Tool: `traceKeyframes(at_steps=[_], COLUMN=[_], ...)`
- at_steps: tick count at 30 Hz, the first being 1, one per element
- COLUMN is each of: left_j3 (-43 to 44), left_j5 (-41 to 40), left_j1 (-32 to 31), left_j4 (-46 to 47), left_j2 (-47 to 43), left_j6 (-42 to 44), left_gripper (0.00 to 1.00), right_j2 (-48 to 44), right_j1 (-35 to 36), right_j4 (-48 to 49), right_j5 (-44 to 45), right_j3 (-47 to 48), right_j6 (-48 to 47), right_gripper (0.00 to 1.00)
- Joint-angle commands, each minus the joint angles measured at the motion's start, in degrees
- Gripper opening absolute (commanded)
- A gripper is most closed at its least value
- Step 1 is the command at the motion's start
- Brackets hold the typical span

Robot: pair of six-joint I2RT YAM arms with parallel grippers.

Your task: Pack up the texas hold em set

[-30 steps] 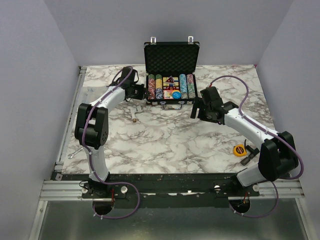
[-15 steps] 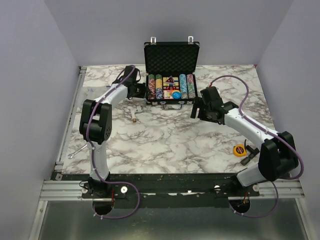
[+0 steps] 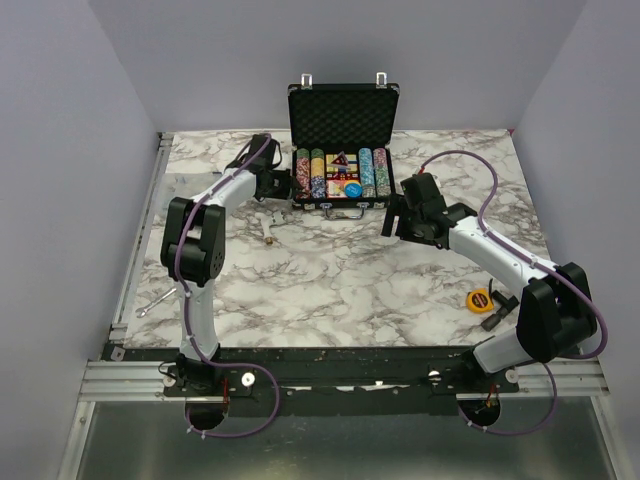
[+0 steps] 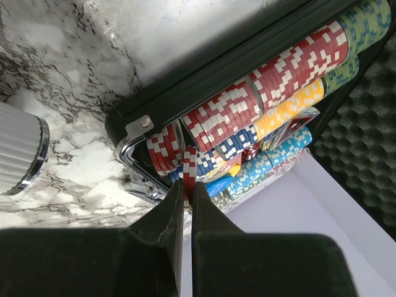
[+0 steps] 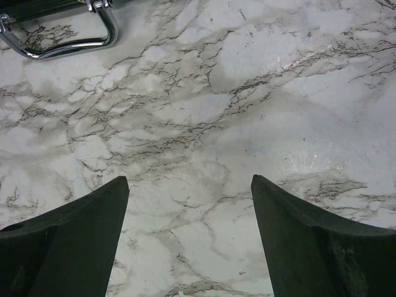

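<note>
Fingers of the left arm (image 4: 178, 201) are pinched shut on the thin edge of a single red-and-white striped poker chip (image 4: 189, 162). They hold it upright at the left silver corner of the small black briefcase with silver corners and foam lining (image 4: 139, 127), right by the end of the red-and-white chip row (image 4: 266, 83). Whether the held chip touches that row cannot be told.

Beyond that row, the left wrist view shows further rows lying side by side in the case: yellow, blue-and-white and pale blue chips packed on edge.

From above, the briefcase (image 3: 343, 112) lies open at the far side of the marble counter (image 3: 330, 280), its lid standing upright and lined with dark egg-crate foam. Multicoloured chip rows (image 3: 373, 171) fill the left and right compartments of the base. The middle compartment holds a red card box (image 3: 339, 163) and a round blue disc (image 3: 353, 189) in front of it. Printing on the box is too small to read.

Fingers of the right arm (image 3: 392, 215) are spread wide and hold nothing. They hover over bare counter just near of the case's curved chrome handle (image 5: 62, 44).

A yellow-and-black round tape measure (image 3: 481, 299) sits by the right arm, well apart from the case, its markings illegible. A small white plastic object (image 3: 268, 224) lies on the counter beside the left arm.
</note>
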Motion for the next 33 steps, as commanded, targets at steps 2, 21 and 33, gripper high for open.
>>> traceKeyframes(at_steps=[2,21,33], left_j3=[2.2,0.0,-12.9], left_j5=[0.5,-1.0,7.6], left_j1=[0.2,0.9,0.5], left_j4=[-8.7,-2.4,19.7], left_j2=[1.4,-0.4,-10.9], left_j6=[-7.7,-5.2,27.0], left_gripper=[0.00,0.41,0.55], right_j2=[0.7,1.0,1.3], right_j1=[0.0,0.0,0.0], right_j4=[0.8,0.9,0.7], right_j5=[1.6,0.7,1.5], right_j3=[-0.4,-1.0,-0.9], right_j6=[-0.4,-0.5,-0.5], right_gripper=[0.83,0.82,0.82])
